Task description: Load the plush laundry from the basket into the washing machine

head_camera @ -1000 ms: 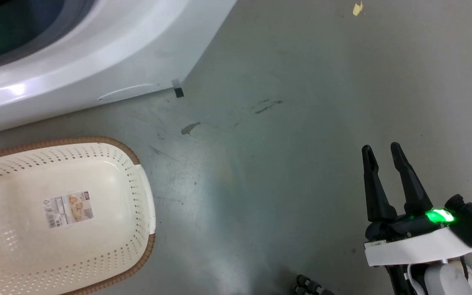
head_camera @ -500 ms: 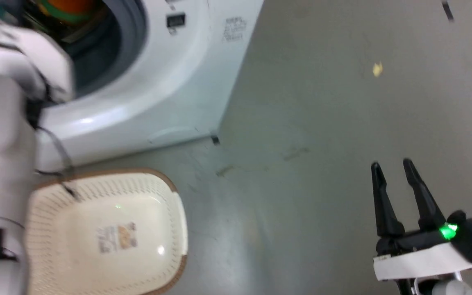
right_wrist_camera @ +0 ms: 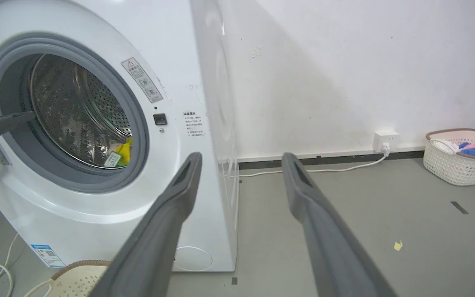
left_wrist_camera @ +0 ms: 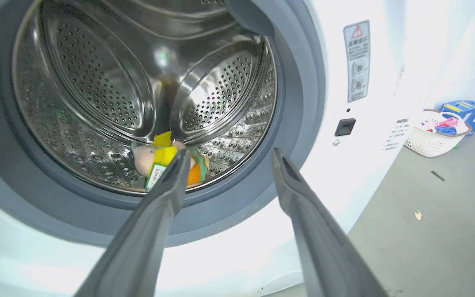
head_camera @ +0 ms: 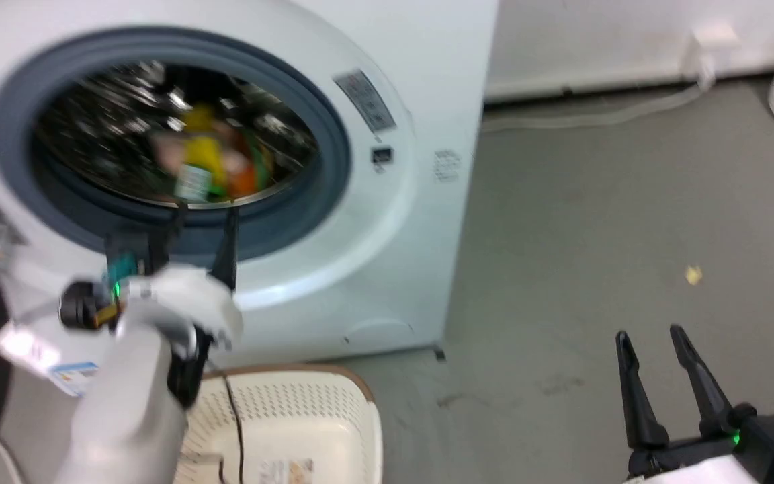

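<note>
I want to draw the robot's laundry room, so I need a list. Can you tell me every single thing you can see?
washing machine: one, white, grey-ringed, left in the head view
plush laundry: one, orange, yellow and pink, inside the steel drum
basket: one, cream with brown rim, floor before the machine
second basket: one, white, holding coloured clothes, by the wall
box: one, blue, next to that basket
socket: one, white, on the wall
scrap: one, yellow, on the grey floor
left gripper: one, dark, open, before the drum
right gripper: one, dark, open, above the floor
</note>
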